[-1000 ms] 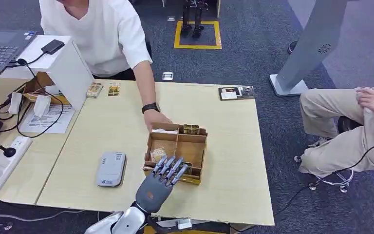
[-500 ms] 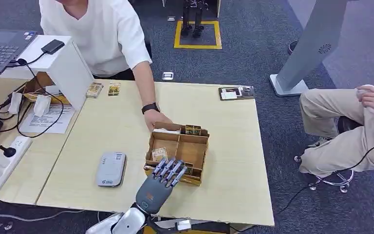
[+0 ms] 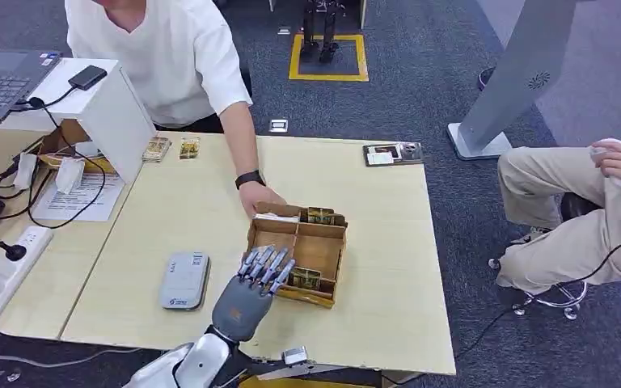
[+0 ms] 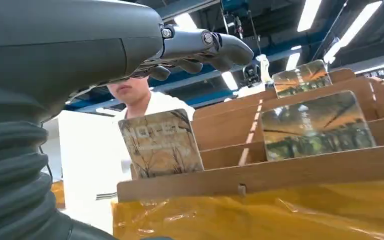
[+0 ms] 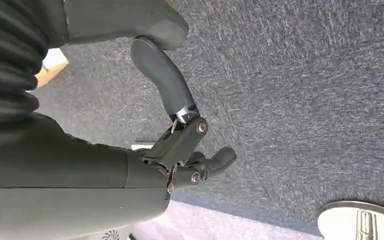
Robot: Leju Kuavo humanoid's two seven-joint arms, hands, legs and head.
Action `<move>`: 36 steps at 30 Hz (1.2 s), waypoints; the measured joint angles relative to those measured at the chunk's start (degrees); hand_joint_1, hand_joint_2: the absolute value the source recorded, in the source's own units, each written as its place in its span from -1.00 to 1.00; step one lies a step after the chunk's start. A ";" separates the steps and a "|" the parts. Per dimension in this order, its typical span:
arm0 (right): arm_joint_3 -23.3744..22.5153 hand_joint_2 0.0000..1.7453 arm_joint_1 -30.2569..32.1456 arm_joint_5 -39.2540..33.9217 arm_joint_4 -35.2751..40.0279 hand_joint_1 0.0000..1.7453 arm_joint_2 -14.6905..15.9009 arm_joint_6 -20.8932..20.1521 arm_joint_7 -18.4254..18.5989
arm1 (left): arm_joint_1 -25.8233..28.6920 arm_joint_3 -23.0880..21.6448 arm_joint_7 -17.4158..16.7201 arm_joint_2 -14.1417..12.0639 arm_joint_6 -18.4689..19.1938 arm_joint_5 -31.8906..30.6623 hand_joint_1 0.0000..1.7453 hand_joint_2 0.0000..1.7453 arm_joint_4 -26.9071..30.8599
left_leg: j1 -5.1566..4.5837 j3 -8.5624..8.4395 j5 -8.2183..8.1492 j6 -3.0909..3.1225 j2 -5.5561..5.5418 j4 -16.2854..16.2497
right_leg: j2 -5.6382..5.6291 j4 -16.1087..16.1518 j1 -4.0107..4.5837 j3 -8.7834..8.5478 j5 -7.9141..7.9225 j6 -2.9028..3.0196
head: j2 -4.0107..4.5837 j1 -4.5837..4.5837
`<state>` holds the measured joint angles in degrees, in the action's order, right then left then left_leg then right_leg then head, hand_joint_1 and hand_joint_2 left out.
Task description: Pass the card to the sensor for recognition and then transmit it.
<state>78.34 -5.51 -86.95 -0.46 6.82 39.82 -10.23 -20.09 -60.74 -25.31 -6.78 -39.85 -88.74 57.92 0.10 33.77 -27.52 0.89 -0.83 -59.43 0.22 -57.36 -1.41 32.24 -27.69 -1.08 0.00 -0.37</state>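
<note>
A brown cardboard box (image 3: 329, 267) with compartments sits on the table's middle, holding upright cards. My left hand (image 3: 247, 293) hovers with fingers spread over the box's front-left compartment, holding nothing. In the left wrist view its fingers (image 4: 200, 47) reach just above a tan card (image 4: 160, 144) standing behind the box's front wall; a darker card (image 4: 315, 127) stands beside it and another card (image 4: 302, 77) farther back. The dark card (image 3: 305, 278) also shows in the head view. A grey card sensor (image 3: 184, 280) lies left of the box. My right hand (image 5: 180, 145) hangs over the carpet, loosely open and empty.
A person in a white shirt rests a hand (image 3: 263, 196) on the box's far-left corner. A white stand (image 3: 117, 117), cables and a power strip (image 3: 8, 263) crowd the table's left. A card tray (image 3: 392, 153) lies at the far right edge. A seated person (image 3: 582, 210) is to the right.
My left hand has shifted left from the box's front middle to over its front-left compartment, now covering the card there. The box has turned slightly under the person's hand.
</note>
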 joint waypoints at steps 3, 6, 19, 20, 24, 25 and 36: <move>0.02 1.00 0.01 -0.07 0.00 -1.00 0.00 -0.02 0.00 | -0.02 0.76 0.07 -0.20 0.00 0.00 -1.00 1.00 0.33 | 0.00 0.00 0.00 0.00 0.00 0.00 | 0.00 0.00 0.00 0.00 0.00 0.00 | -0.02 0.02; 0.04 1.00 0.03 -0.15 0.00 -1.00 0.00 0.00 0.02 | -0.02 1.14 -0.11 -0.37 0.00 0.00 -1.00 1.00 0.37 | 0.00 0.00 0.00 0.00 0.00 0.00 | 0.00 0.00 0.00 0.00 0.00 0.00 | 0.00 0.00; 0.31 1.00 0.06 -0.74 0.00 -1.00 0.00 0.00 0.07 | -0.02 1.99 -0.70 -0.55 0.00 0.00 -1.00 1.00 0.46 | 0.00 0.00 0.00 0.00 0.00 0.00 | 0.00 0.00 0.00 0.00 0.00 0.00 | -0.02 0.00; 0.39 1.00 0.06 -0.83 0.00 -1.00 0.00 0.00 0.04 | 0.00 2.08 -0.70 -0.55 0.00 0.00 -1.00 1.00 0.46 | 0.00 0.00 0.00 0.00 0.00 0.00 | 0.00 0.00 0.00 0.00 0.00 0.00 | 0.00 0.02; 0.61 1.00 0.07 -1.09 0.00 -1.00 0.00 0.00 0.06 | 0.26 2.75 0.81 -0.50 0.00 0.00 0.68 1.00 0.46 | 0.00 0.00 0.00 0.00 0.00 0.00 | 0.00 0.00 0.00 0.00 0.00 0.00 | -0.02 0.02; 0.63 1.00 0.07 -1.11 0.00 -1.00 0.00 0.00 0.05 | 0.51 3.24 1.33 -0.44 0.00 0.00 0.70 1.00 0.46 | 0.00 0.00 0.00 0.00 0.00 0.00 | 0.00 0.00 0.00 0.00 0.00 0.00 | 0.00 0.02; 0.66 1.00 0.17 -1.18 0.00 -1.00 0.00 0.00 0.04 | 1.67 7.45 3.54 0.18 0.00 0.00 0.82 1.00 0.44 | 0.00 0.00 0.00 0.00 0.00 0.00 | 0.00 0.00 0.00 0.00 0.00 0.00 | 0.00 0.02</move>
<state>78.99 -5.33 -88.13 -0.46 6.82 39.82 -10.19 -18.42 -53.29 -21.77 -6.60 -39.85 -88.74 58.36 0.10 33.77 -27.52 0.89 -0.84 -59.43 0.22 -57.36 -1.41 32.24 -27.69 -1.08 0.00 -0.35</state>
